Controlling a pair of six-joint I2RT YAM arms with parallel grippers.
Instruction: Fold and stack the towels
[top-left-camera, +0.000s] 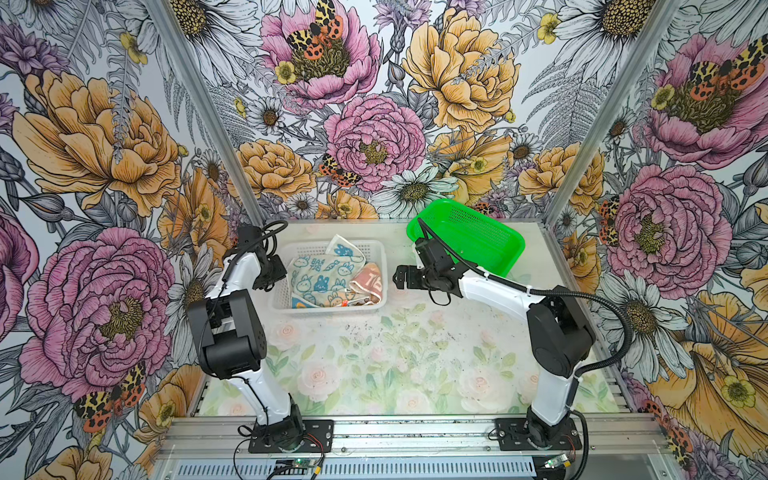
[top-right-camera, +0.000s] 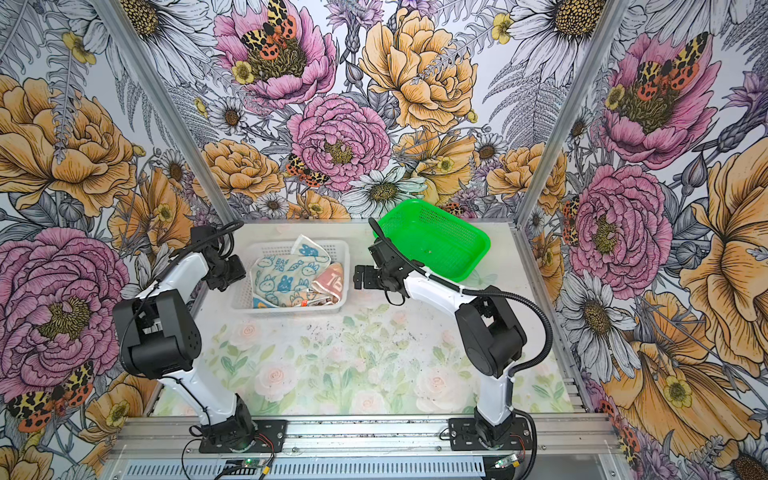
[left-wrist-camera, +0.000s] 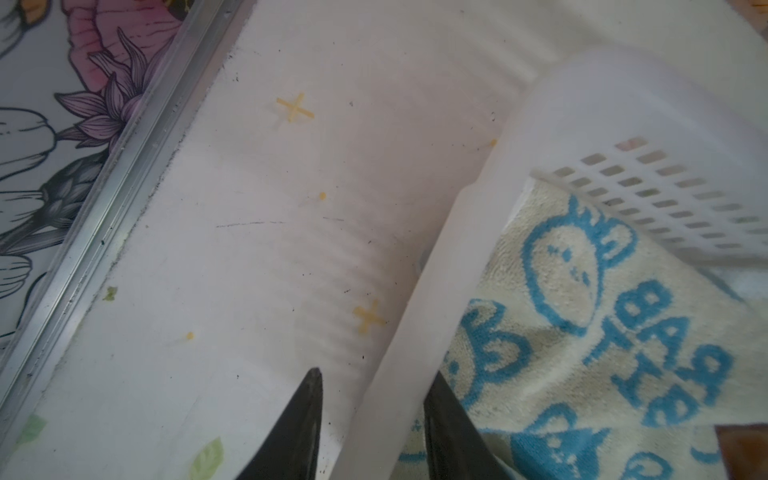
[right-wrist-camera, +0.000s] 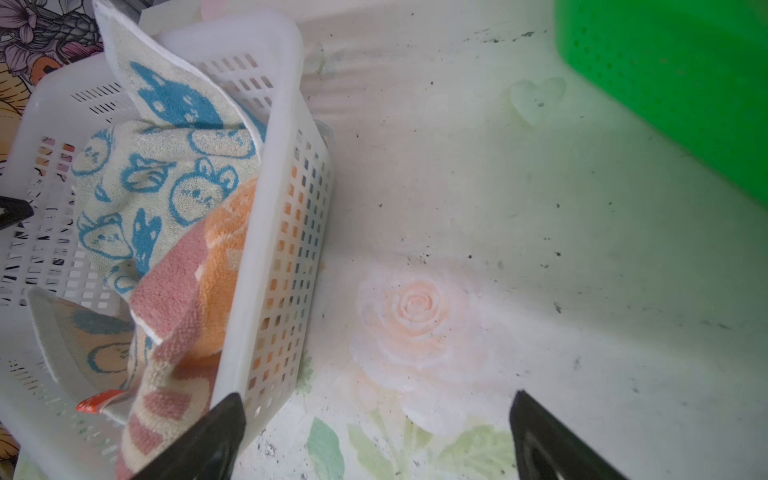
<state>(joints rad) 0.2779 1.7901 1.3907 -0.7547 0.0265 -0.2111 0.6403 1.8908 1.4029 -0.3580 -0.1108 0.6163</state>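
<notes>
Left end effector (left-wrist-camera: 374, 372) straddles basket (left-wrist-camera: 440, 266) rim; right end effector (right-wrist-camera: 378, 394) gaping.

Cream towel (top-left-camera: 322, 276) shows blue bunnies (basket (top-left-camera: 469, 237) is white).

Both top views bright, evenly lit & sharp, w/ only faint shadows on the counter (top-left-camera: 374, 357). Wrist views softer: left tool (left-wrist-camera: 372, 374) tips & white basket (left-wrist-camera: 415, 291) rim blurred close-up; green basket (right-wrist-camera: 665, 104) tints the counter green.
</notes>
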